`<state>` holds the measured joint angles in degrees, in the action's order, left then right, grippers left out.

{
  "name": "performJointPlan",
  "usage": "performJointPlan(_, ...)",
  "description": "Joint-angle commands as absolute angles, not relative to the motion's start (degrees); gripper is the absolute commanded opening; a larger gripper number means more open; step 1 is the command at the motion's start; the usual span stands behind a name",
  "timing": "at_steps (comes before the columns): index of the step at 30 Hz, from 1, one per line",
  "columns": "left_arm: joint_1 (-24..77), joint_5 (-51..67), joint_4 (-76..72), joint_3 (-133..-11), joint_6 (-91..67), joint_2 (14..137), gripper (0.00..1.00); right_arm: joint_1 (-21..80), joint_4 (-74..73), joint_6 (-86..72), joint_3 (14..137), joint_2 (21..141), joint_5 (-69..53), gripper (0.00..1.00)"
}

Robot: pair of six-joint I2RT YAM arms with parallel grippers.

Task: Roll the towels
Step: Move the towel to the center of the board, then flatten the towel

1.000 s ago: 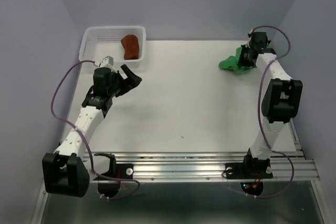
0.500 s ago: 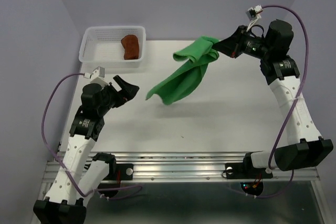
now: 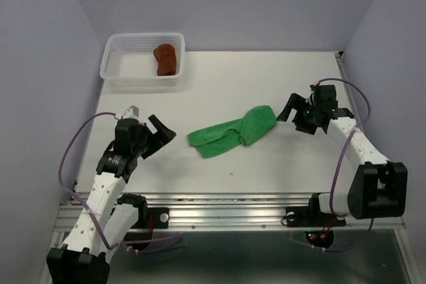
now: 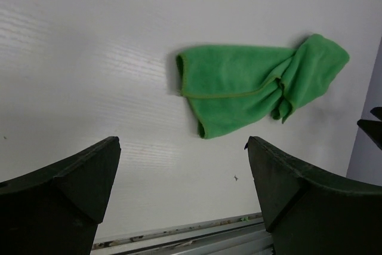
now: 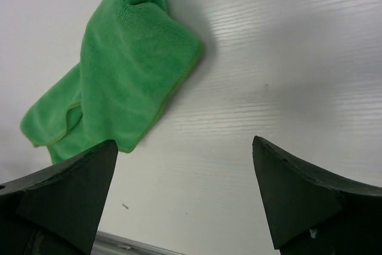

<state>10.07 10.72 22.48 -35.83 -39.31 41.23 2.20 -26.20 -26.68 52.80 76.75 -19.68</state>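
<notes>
Since the crumpled bright green cloth towel (image 3: 231,135) lies loose between the gaping, empty left gripper (image 3: 163,132) and right gripper (image 3: 293,117), flattening it likely precedes rolling

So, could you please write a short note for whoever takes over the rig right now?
Left hand: open, empty, left of the green towel, not touching it.
Right hand: open, empty, just off its right end.
Green towel: loosely crumpled on the table, not rolled.
Rust-brown towel: in the white basket, apparently rolled.
Left to do: roll the green towel.
</notes>
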Motion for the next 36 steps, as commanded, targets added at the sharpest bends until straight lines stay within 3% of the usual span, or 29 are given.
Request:
performJointPlan(1, 10.5, 12.0, 22.1, -31.2, -41.8, 40.7, 0.99, 1.8, -30.1, -24.5, 54.1, 67.2, -3.3, 1.00)
performJointPlan(6, 13.2, 15.3, 15.1, -24.7, -45.7, 42.0, 0.99, 2.5, -32.8, -25.1, 49.2, 62.8, -5.3, 1.00)
performJointPlan(8, 14.1, 13.8, 12.7, -24.6, -46.8, 44.2, 0.98, 8.7, -32.3, -25.4, 48.1, 62.5, -5.4, 1.00)
performJointPlan(10, 15.6, 13.4, 9.0, -24.7, -47.5, 47.4, 0.93, 17.5, -31.4, -26.3, 47.5, 64.1, -1.9, 1.00)
performJointPlan(13, 17.6, 12.9, 4.5, -25.3, -47.9, 53.2, 0.83, 22.8, -29.3, -28.2, 47.3, 65.9, 2.2, 1.00)
performJointPlan(24, 22.8, 10.9, -7.9, -28.6, -49.7, 72.4, 0.54, 28.5, -23.8, -29.4, 46.1, 70.0, 3.6, 1.00)
performJointPlan(36, 22.7, 7.8, -10.5, -35.3, -47.5, 85.3, 0.40, 34.8, -23.7, -25.6, 44.4, 74.0, 7.5, 1.00)
